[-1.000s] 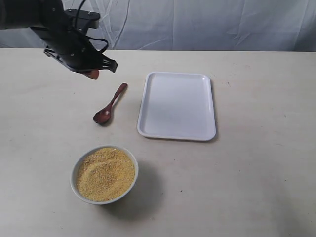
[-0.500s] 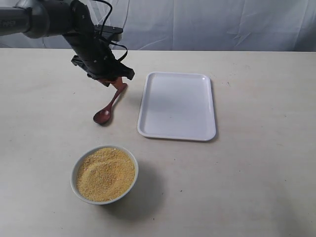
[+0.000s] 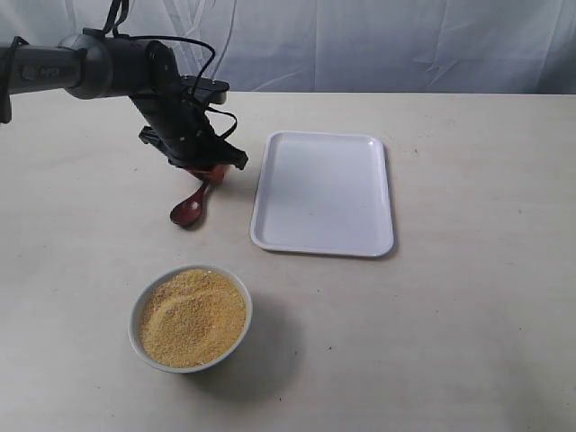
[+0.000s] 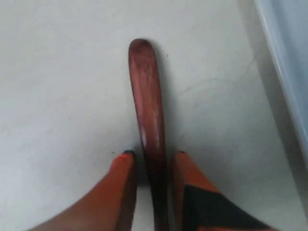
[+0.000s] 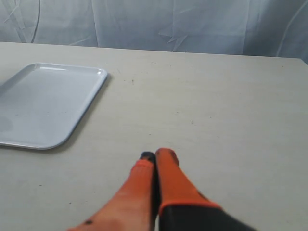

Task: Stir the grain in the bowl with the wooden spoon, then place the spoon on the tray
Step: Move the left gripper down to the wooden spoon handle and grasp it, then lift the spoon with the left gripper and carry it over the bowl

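Note:
The wooden spoon (image 3: 189, 210) lies on the table left of the white tray (image 3: 324, 193), its oval bowl toward the front. My left gripper (image 3: 212, 171) is down over the far end of its handle. In the left wrist view the spoon (image 4: 147, 91) runs between the two orange fingers (image 4: 122, 178), which straddle the handle with a thin gap on each side; the gripper (image 4: 153, 154) is open. The pale bowl (image 3: 136, 315) of yellow grain (image 3: 191, 317) stands near the front left. My right gripper (image 5: 156, 155) is shut and empty above bare table, right of the tray (image 5: 43, 103).
A white cloth backdrop (image 3: 378, 45) hangs behind the table's far edge. The tray's rim (image 4: 288, 57) runs close beside the left gripper. The right arm is outside the exterior view.
The left arm came down and to the right from above the table to the spoon's handle, and its fingers now sit on either side of it. The spoon, bowl and tray have not moved.

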Controlling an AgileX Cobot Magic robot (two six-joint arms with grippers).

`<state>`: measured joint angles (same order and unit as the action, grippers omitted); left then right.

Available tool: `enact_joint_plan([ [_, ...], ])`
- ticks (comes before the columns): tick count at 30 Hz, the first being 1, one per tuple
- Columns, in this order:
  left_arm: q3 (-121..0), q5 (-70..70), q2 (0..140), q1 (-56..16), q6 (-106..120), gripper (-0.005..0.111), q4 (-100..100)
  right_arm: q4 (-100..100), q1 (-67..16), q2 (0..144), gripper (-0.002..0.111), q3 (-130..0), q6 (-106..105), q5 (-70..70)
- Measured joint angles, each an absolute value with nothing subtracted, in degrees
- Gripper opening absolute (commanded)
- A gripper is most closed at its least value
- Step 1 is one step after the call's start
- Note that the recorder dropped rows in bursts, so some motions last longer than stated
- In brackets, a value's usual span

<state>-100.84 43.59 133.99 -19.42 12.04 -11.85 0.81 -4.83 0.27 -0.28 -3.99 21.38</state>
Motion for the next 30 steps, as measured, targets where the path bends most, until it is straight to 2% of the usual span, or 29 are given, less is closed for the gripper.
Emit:
enact_joint_plan([
  [2,-100.8,43.6,134.0,-19.4,12.2,0.0,-11.8,0.8,-4.8,0.3,0.0,-0.3,-4.0,21.4],
  [10,-100.8,46.9,130.9,-19.4,12.2,0.0,-11.7,0.8,-4.8,0.3,0.0,-0.3,-4.0,21.4],
  [19,-99.9,52.4,116.8,-19.4,12.0,0.0,-14.4,0.8,-4.8,0.3,0.0,-0.3,-4.0,21.4],
  [23,-92.4,49.3,107.7,-19.4,12.0,0.0,-19.4,0.8,-4.8,0.3,0.0,-0.3,-4.0,21.4],
  [30,-70.7,39.2,90.6,-19.4,12.0,0.0,-28.4,0.8,-4.8,0.3,0.0,-0.3,-4.0,21.4],
])
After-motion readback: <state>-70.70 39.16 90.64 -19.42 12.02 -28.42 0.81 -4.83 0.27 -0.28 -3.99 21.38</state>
